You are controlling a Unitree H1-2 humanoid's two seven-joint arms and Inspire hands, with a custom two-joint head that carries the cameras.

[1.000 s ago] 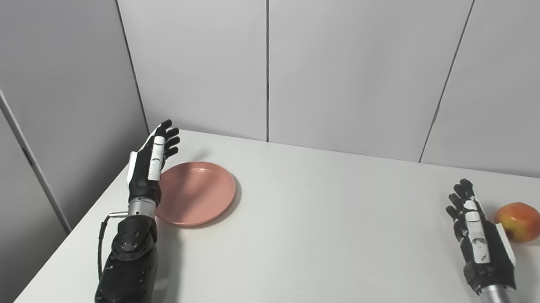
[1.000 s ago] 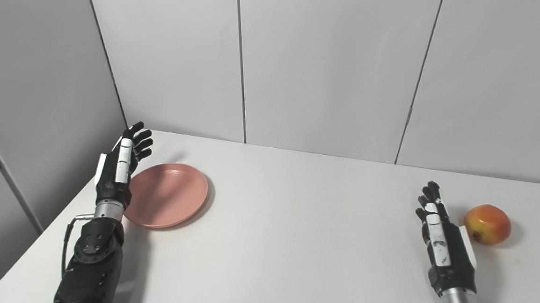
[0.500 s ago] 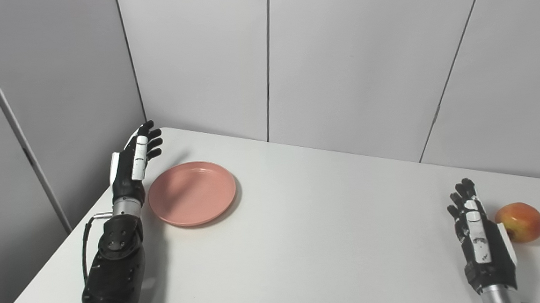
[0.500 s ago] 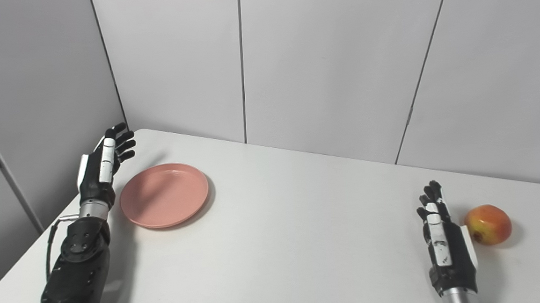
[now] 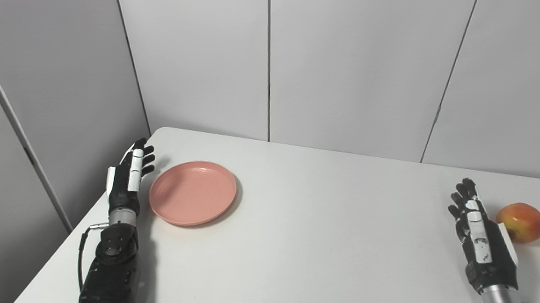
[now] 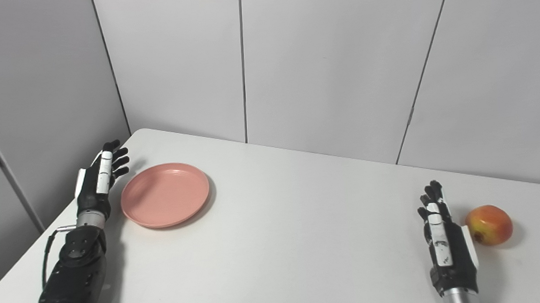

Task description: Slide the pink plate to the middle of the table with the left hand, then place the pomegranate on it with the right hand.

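A round pink plate (image 5: 193,192) lies flat on the white table (image 5: 303,243), towards its far left corner. My left hand (image 5: 128,179) stands just left of the plate's rim, open, fingers straight and pointing away, a narrow gap between palm and plate. At the right, a red-yellow pomegranate (image 5: 521,222) rests near the table's right side. My right hand (image 5: 480,239) is open beside it on its left, close to it, holding nothing.
Grey wall panels (image 5: 339,63) rise right behind the table's far edge and along its left side. The table's left edge (image 5: 61,258) runs close under my left forearm.
My left hand has moved left and lowered, from over the plate's left rim to beside it. The plate, the pomegranate and the right hand have stayed put.
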